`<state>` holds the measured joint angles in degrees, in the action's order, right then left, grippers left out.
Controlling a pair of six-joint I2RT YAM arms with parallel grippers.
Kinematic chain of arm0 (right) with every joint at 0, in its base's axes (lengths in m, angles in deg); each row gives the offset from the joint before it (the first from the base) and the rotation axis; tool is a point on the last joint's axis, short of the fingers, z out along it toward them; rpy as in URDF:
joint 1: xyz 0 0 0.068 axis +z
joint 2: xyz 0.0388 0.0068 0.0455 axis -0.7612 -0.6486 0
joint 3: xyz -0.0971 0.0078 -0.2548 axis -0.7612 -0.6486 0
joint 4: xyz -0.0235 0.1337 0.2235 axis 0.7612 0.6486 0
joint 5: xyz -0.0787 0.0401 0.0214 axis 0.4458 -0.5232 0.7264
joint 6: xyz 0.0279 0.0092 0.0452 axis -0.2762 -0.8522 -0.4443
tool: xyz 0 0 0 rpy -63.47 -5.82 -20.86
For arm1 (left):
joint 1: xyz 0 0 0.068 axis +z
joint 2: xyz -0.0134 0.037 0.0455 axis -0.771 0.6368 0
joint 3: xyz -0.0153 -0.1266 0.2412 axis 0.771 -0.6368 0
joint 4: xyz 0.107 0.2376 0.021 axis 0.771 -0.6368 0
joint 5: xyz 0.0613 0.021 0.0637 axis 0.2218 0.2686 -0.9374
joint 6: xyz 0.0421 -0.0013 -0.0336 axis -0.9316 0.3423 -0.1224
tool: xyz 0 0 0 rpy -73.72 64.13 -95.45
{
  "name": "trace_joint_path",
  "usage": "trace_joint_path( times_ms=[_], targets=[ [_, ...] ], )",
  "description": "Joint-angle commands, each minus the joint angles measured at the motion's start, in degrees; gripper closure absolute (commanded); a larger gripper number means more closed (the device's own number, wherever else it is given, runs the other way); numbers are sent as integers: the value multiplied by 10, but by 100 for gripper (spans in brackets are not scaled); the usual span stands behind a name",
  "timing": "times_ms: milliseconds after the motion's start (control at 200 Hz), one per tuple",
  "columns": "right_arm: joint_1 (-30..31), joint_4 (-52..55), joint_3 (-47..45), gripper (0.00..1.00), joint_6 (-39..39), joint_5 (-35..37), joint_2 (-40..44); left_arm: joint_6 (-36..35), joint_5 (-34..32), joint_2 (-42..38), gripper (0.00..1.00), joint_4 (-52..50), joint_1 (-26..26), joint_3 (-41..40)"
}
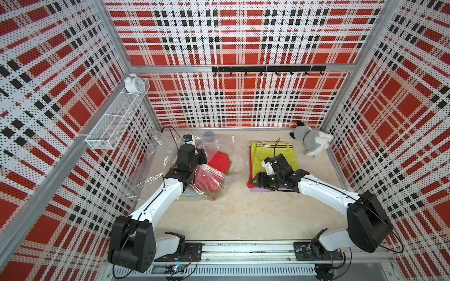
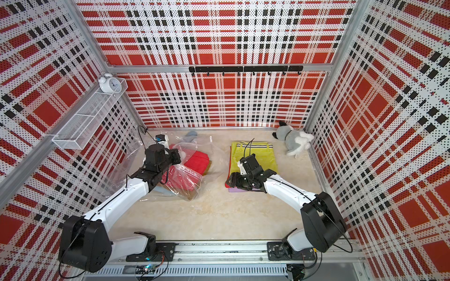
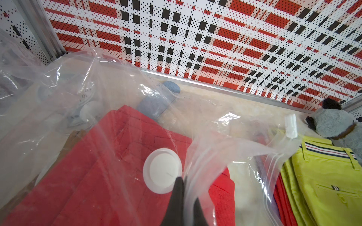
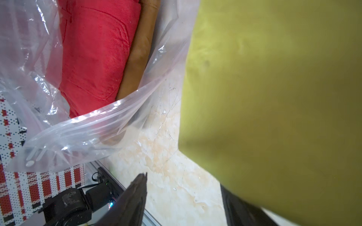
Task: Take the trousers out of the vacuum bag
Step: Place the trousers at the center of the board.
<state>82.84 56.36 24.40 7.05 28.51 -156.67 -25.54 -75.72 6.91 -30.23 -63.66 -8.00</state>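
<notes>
- The vacuum bag [image 1: 146, 175] lies crumpled on the left half of the worktop [image 1: 231, 219], with its zip mouth turned toward the middle.
- The left end effector [image 3: 182, 182] is closed on a fold of the bag's clear film, just beside the round white valve cap [image 3: 162, 170]. This probably lifts the top sheet so the mouth gapes, and anchors the bag while cloth is drawn out.
- Inside the bag, red trousers [image 1: 220, 159] rest on mustard-brown trousers [image 4: 140, 50]. A pale blue fold [image 3: 150, 106] shows at the front edge.
- On the right half, apart from the bag, a stack lies in the open: yellow-green trousers [image 1: 272, 153] on top, a red layer [image 1: 248, 185] under them and lilac trousers [image 1: 258, 190] at the bottom. They appear to be already out, piled clear of the bag mouth.
- The right end effector [image 4: 183, 180] hangs at the stack's near corner on the bag side. Its jaws are spread wide, with only bare worktop between them.
- The yellow-green cloth overlaps one finger in the right wrist view, but contact cannot be told.
- The plush toy [image 1: 310, 141] sits in the back right corner, near the stack.
</notes>
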Motion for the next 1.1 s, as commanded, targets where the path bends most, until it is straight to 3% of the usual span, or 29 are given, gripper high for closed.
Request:
trace_joint_path(
  times_ms=[0, 190, 481, 852, 1092],
  targets=[
    [2, 76, 30, 32, 82, -2, 47, -7, 0, 2, 100, 3, 2, 18],
    [-8, 116, 74, 31, 124, 43, 60, -7, 6, -1, 100, 2, 4, 21],
    [-85, 58, 49, 32, 70, 191, 60, -8, 3, -9, 100, -8, 5, 31],
    [-104, 12, -24, 31, 55, 218, -41, -14, -3, -17, 100, -24, 4, 48],
    [-141, 3, -49, 30, 54, 232, -62, -15, -2, -16, 100, -27, 2, 53]
  ],
)
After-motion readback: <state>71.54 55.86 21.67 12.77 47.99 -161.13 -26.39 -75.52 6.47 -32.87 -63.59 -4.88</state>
